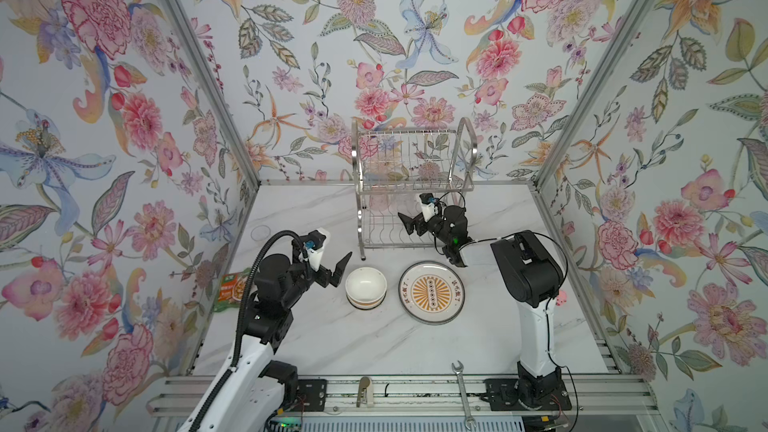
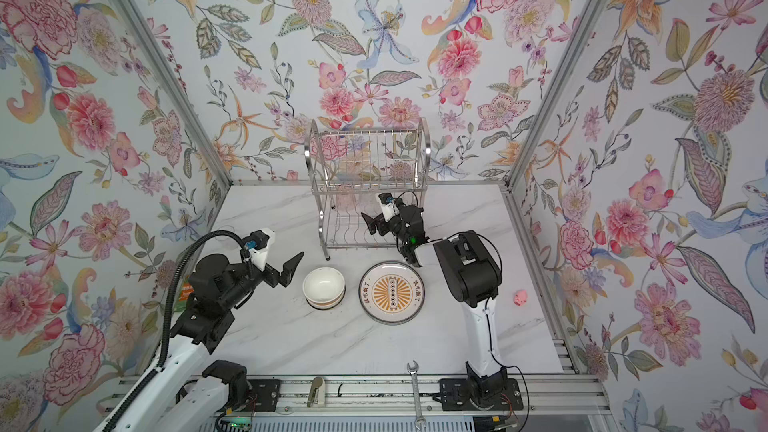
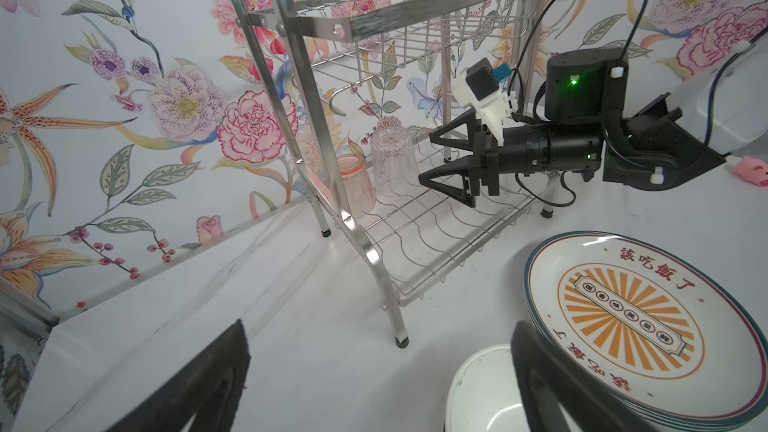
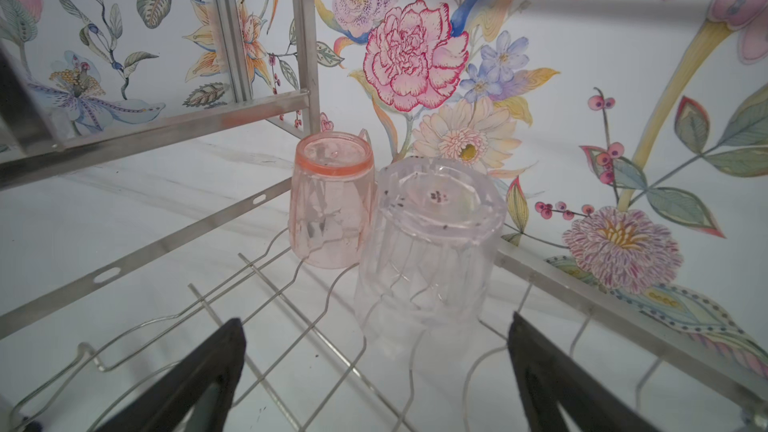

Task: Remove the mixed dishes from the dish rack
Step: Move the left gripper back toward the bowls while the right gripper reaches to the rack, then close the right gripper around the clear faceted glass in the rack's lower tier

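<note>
both top views: right gripper (image 1: 409,224) gapes wide inside the rack (image 1: 415,188), lower tier; left gripper (image 1: 341,270) hangs open near the bowl (image 1: 365,286). left wrist: clear tumbler (image 3: 392,164) and pink tumbler (image 3: 357,189) stand upside down, side by side. right wrist: clear tumbler dead ahead. looks light, slick, brittle; pinch mid-wall, gently.

Bright, even, diffuse light; shadows soft. Streaky glare on dish rack (image 3: 415,8) steel. Right wrist view: fingers (image 4: 199,384) blurred at lower edge; wide-angle stretch at corners.
</note>
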`<state>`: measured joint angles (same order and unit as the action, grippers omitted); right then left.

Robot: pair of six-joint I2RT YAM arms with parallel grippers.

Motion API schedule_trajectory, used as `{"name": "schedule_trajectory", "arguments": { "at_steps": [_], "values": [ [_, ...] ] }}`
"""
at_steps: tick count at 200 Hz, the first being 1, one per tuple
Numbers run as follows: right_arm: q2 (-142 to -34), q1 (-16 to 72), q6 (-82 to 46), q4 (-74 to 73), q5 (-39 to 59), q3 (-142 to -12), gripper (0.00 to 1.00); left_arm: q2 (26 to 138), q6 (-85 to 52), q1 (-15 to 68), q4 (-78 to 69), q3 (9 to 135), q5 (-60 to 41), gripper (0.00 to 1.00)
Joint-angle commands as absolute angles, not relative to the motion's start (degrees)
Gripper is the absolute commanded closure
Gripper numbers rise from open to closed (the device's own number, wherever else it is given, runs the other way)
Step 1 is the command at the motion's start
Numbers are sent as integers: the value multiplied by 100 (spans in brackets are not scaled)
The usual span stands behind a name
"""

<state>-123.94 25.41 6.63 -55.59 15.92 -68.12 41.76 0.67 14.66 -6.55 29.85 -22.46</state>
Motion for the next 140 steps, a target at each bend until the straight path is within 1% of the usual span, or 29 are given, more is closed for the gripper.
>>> {"name": "schedule_trajectory", "arguments": {
  "at_steps": [1, 90, 140],
  "values": [
    [-12698, 2492, 762, -5471, 1573, -7241, 1, 4112, 139, 1530, -713, 2893, -2133, 1],
    [-13527, 2426, 1062, -4583, 1729, -8785, 1, 4131, 288, 1534, -529, 2920, -2137, 1],
    [-13805, 2417, 1081, -4155, 1772, -9370, 1, 4096, 332, 1540, -467, 2931, -2157, 1]
  ]
}}
